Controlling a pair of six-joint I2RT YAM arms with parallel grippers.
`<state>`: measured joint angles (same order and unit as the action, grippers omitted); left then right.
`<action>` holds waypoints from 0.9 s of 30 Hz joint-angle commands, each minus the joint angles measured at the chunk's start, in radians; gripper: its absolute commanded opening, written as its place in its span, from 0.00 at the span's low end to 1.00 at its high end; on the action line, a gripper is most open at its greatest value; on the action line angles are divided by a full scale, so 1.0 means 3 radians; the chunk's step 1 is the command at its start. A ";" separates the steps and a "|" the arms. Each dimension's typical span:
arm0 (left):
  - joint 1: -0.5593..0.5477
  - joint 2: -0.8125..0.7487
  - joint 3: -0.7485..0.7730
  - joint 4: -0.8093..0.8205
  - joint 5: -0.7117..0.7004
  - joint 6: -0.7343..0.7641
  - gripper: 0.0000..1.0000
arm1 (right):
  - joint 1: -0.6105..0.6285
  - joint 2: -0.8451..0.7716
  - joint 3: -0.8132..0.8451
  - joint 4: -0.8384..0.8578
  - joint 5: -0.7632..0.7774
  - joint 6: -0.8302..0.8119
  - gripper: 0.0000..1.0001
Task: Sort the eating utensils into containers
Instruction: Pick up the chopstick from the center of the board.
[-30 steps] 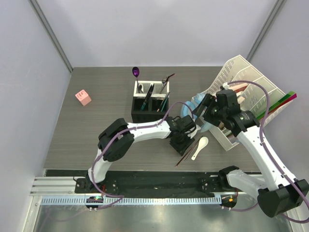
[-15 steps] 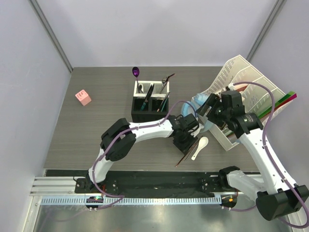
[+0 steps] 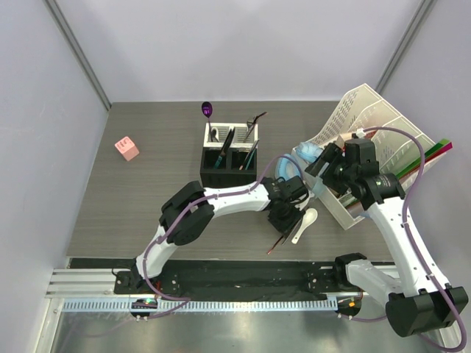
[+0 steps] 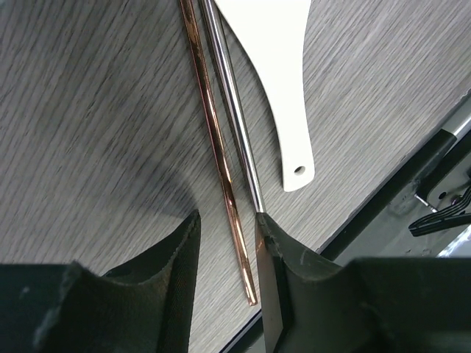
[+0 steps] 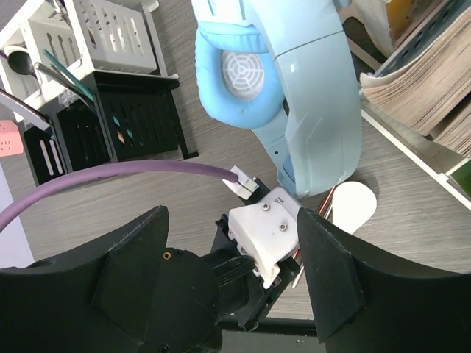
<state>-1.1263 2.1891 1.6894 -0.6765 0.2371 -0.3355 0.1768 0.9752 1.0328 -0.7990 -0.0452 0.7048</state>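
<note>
Two slim sticks, one copper (image 4: 213,132) and one silvery (image 4: 232,95), lie side by side on the wood-grain table next to a white ceramic spoon (image 4: 283,88). My left gripper (image 4: 228,228) is low over their near ends, open. The copper stick runs between its fingers without touching them, and the silvery one ends at the right finger (image 4: 283,257). In the top view the left gripper (image 3: 282,219) stands by the white spoon (image 3: 303,224). My right gripper (image 5: 232,220) hangs open and empty above the left wrist. The black caddy (image 3: 229,156) holds several utensils, a purple spoon (image 3: 207,110) among them.
Light blue headphones (image 5: 294,88) lie between the caddy and the big white slotted rack (image 3: 368,140). A small pink block (image 3: 126,148) sits at the far left. The table's front edge (image 4: 383,184) runs close by the stick ends.
The left gripper has shifted a little right over the sticks, its jaws slightly narrower. The right arm has drawn back to the right, toward the rack.
</note>
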 commanded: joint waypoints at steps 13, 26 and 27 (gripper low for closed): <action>-0.0065 0.0654 -0.0007 -0.0281 -0.0570 -0.0278 0.00 | -0.0124 -0.0029 -0.0017 -0.0001 -0.0120 -0.0110 0.76; -0.0065 0.0884 -0.0022 -0.0623 -0.0765 -0.0283 0.31 | -0.0150 0.0017 -0.0022 0.0030 -0.0084 -0.0079 0.76; -0.0065 0.0894 -0.0032 -0.0619 -0.0770 -0.0283 0.31 | -0.0150 0.0022 -0.0002 0.0030 -0.0095 -0.0089 0.75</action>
<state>-1.1442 2.2684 1.7699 -0.7269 0.1486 -0.4461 0.1394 0.9760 1.0218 -0.8021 -0.0658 0.6868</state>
